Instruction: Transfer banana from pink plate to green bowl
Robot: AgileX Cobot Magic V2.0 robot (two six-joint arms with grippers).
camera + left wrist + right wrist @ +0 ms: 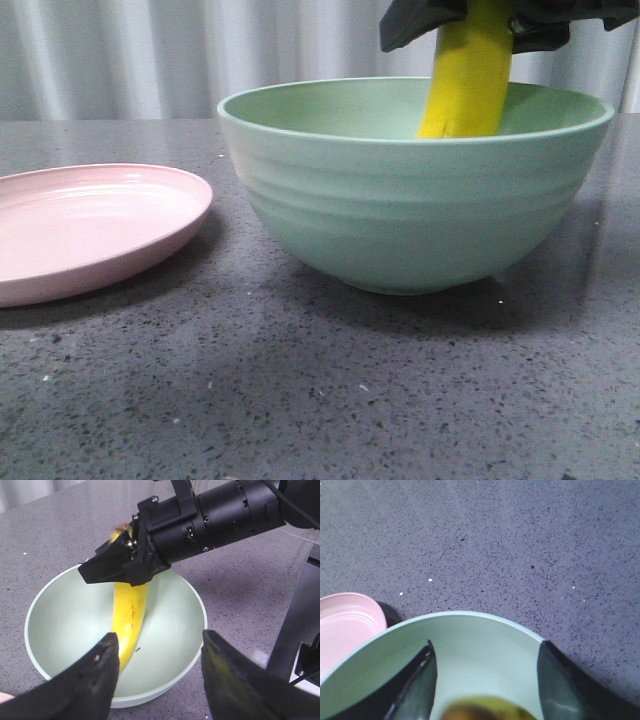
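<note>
One banana (468,75) hangs nearly upright from the right gripper (480,20), lower end down inside the green bowl (410,215). The right gripper's black jaws are clamped on the banana's upper part, as the left wrist view shows, with the fruit running down from them toward the bowl floor; whether the tip touches the bottom I cannot tell. In the right wrist view the fingers (415,690) sit either side of a blurred yellow-brown end, bowl interior directly beneath them. The left gripper (157,680) hovers near the bowl's rim, its two fingers spread apart with nothing between them but the view of banana and bowl. Off to the bowl's left, well clear of both grippers, sits the pink plate (90,235) on the grey speckled table (320,400).
</note>
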